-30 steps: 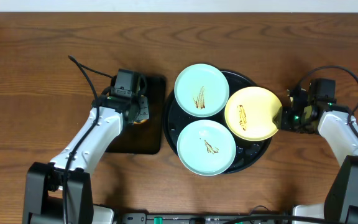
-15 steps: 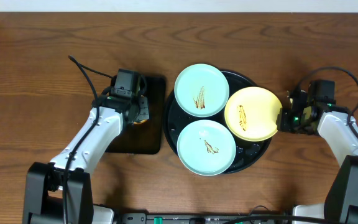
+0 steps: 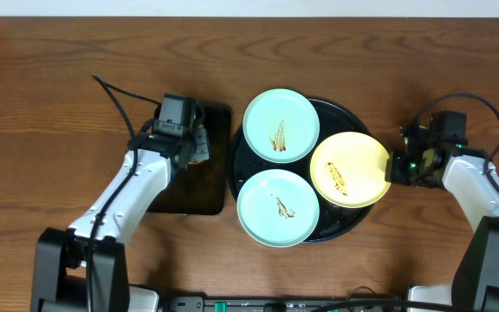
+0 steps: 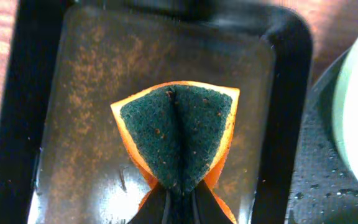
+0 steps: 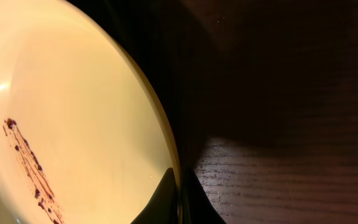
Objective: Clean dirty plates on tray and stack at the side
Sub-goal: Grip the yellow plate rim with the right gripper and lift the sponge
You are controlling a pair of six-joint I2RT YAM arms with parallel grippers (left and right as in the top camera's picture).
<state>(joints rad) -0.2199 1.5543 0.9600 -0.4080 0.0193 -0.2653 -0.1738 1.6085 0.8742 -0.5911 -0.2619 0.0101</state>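
Observation:
The round black tray (image 3: 346,113) holds three smeared plates: a mint-blue plate (image 3: 281,125) at the back, a mint-blue plate (image 3: 277,208) at the front hanging over the rim, and a pale yellow plate (image 3: 350,169) on the right. My right gripper (image 3: 394,167) is shut on the yellow plate's right rim; the right wrist view shows the fingers (image 5: 180,198) pinching the rim of the yellow plate (image 5: 73,118). My left gripper (image 3: 196,154) is shut on an orange and green sponge (image 4: 178,134) over the rectangular tray (image 4: 79,81).
The small rectangular black tray (image 3: 218,186) lies left of the round tray, its floor wet with brown specks. Bare wooden table (image 3: 59,87) surrounds both trays. A black cable (image 3: 115,95) runs behind the left arm.
The yellow plate has shifted left and forward and lies flatter over the tray. The front mint-blue plate has been pushed left and forward. The left arm has barely moved.

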